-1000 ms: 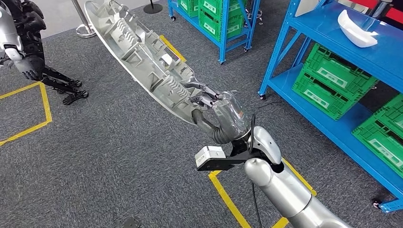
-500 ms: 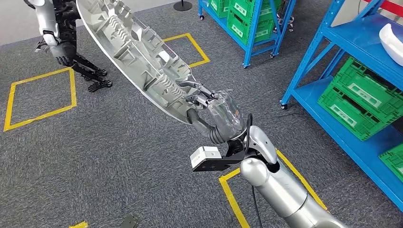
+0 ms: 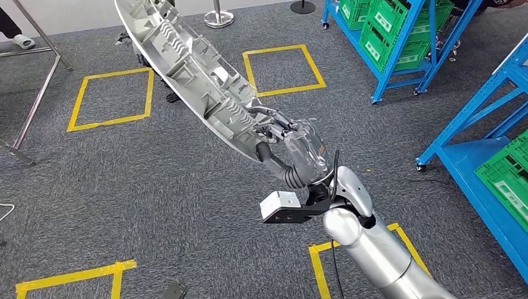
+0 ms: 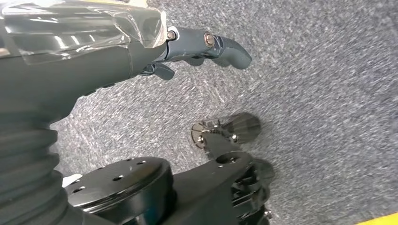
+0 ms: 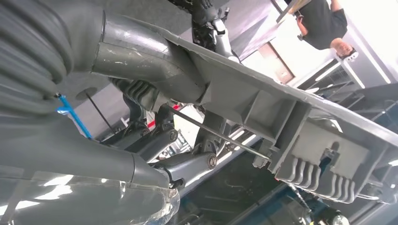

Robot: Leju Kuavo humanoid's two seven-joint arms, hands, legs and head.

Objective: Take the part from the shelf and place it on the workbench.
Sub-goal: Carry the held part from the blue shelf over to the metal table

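My right hand (image 3: 292, 140) gripped the long grey part (image 3: 187, 68) at its near end, holding it aloft over grey carpet (image 3: 124, 187) with yellow taped squares (image 3: 109, 96). Blue shelving (image 3: 398, 37) with green crates (image 3: 389, 25) stood to my right. My left hand (image 4: 141, 42) hung empty, fingers curled.

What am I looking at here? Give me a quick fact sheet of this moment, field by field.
Carried item: long grey part, ribbed on its inner face
Held by: right hand, gripping the part's near end
How it sits: raised above the floor, slanting up and away from the robot
Left hand: holds nothing, hanging over the carpet
Floor: grey carpet with yellow taped squares
Nearby: blue shelving with green crates
Workbench: cannot tell from these views
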